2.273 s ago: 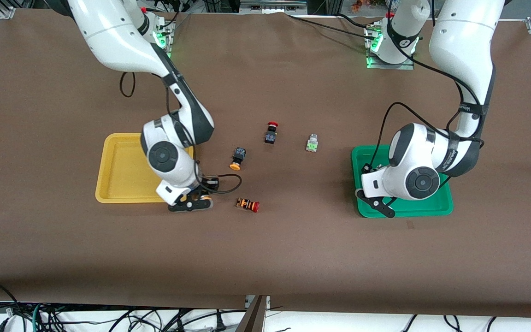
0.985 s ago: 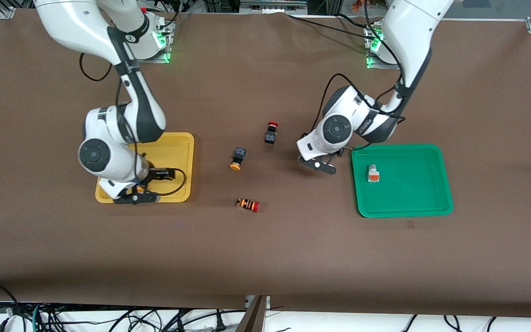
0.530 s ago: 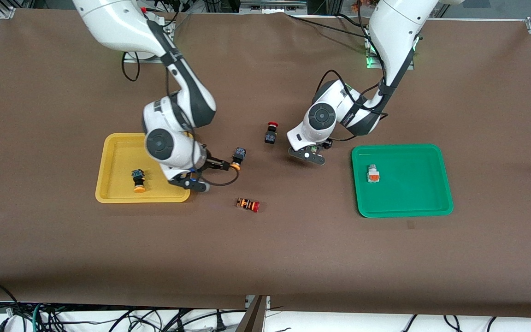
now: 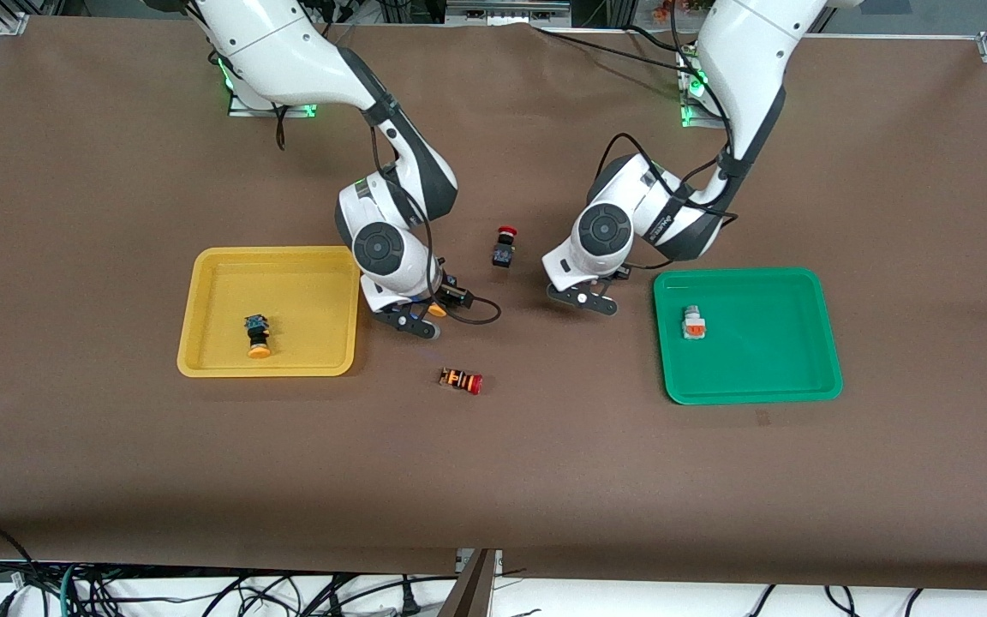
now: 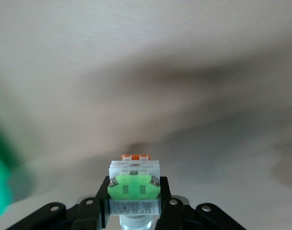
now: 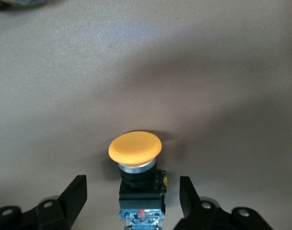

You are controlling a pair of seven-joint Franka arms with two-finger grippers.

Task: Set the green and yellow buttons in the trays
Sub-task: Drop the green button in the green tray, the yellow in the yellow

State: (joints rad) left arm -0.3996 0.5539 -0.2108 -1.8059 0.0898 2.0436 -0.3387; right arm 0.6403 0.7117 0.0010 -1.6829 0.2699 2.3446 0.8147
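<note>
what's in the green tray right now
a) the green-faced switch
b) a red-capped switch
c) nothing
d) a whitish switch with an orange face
d: a lone whitish switch with an orange face lies in the green tray; the green-faced switch sits between the left gripper's fingers.

Your brown surface carries a yellow tray toward the right arm's end, a green tray toward the left arm's end, and between them a red-capped dark switch, an orange-striped switch and a yellow-capped button.

Yellow tray, green tray, orange-capped dark button, green-faced whitish button, brown table
</note>
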